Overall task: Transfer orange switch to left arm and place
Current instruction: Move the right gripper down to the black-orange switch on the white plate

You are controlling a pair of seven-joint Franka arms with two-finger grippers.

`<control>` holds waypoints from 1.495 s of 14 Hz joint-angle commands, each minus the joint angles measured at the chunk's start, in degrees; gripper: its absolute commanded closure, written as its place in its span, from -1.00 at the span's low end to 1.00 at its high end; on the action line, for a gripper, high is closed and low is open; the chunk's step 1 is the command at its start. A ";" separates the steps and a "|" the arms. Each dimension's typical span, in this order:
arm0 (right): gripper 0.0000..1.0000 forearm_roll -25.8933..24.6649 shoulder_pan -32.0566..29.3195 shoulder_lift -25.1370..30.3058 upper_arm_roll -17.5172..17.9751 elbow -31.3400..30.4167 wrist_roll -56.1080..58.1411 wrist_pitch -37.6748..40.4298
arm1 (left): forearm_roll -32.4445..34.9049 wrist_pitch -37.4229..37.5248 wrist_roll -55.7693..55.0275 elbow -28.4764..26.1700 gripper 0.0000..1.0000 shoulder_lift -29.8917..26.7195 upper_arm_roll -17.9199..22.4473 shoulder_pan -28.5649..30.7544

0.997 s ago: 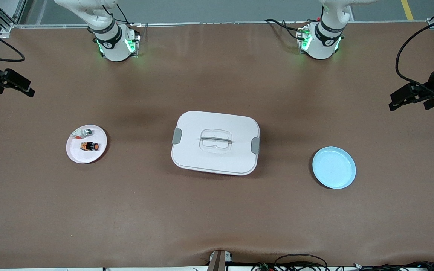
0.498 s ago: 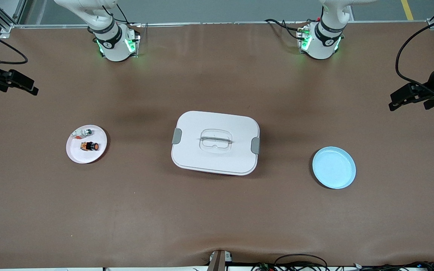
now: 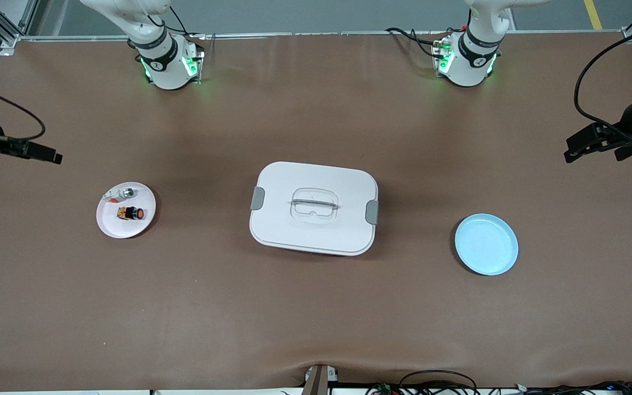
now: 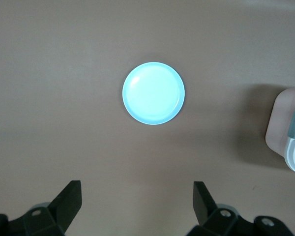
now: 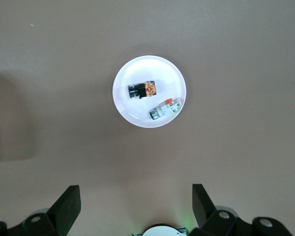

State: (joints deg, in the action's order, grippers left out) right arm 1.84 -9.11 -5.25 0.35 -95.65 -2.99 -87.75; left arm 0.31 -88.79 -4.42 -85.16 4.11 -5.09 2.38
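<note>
The orange switch [image 3: 130, 213] lies on its side on a small white plate [image 3: 116, 225] toward the right arm's end of the table. The right wrist view shows the orange switch [image 5: 141, 90] on that plate [image 5: 137, 110] from high above. My right gripper [image 3: 52, 157] hangs open and empty over bare table beside the plate; its fingers stand wide apart round the right gripper [image 5: 135, 194]. The white box [image 3: 314, 208] sits mid-table, lid on. My left gripper [image 3: 573, 149] hangs open and empty over the left arm's end, seen as the left gripper [image 4: 136, 191].
A small silver-and-white part [image 3: 121, 193] shares the white plate. An empty light blue plate [image 3: 486, 244] lies toward the left arm's end, also visible as the blue plate [image 4: 153, 93]. One end of the box [image 4: 291, 132] shows in the left wrist view.
My right gripper has swung in over the table toward the white plate. The left arm has barely moved. Nothing on the table has shifted.
</note>
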 commanded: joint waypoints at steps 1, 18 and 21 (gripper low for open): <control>-1.00 0.97 -0.90 -3.00 0.70 2.05 0.44 -0.13 | -0.31 -1.03 0.90 0.09 -1.00 0.55 -0.01 0.00; -1.00 1.93 -0.11 -11.26 1.14 -20.02 6.94 -40.03 | -0.22 -5.51 0.90 -0.70 -1.00 3.63 -0.01 0.17; -1.00 2.99 -0.12 -14.43 1.05 -20.10 7.12 -42.23 | -0.22 -5.51 0.82 -0.88 -1.00 4.07 -0.10 0.26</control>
State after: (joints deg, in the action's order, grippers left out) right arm 3.58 -9.05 -18.19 1.30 -116.12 3.10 -128.98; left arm 0.31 -93.60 -4.42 -85.73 8.21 -5.10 2.36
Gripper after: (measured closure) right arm 0.000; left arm 0.000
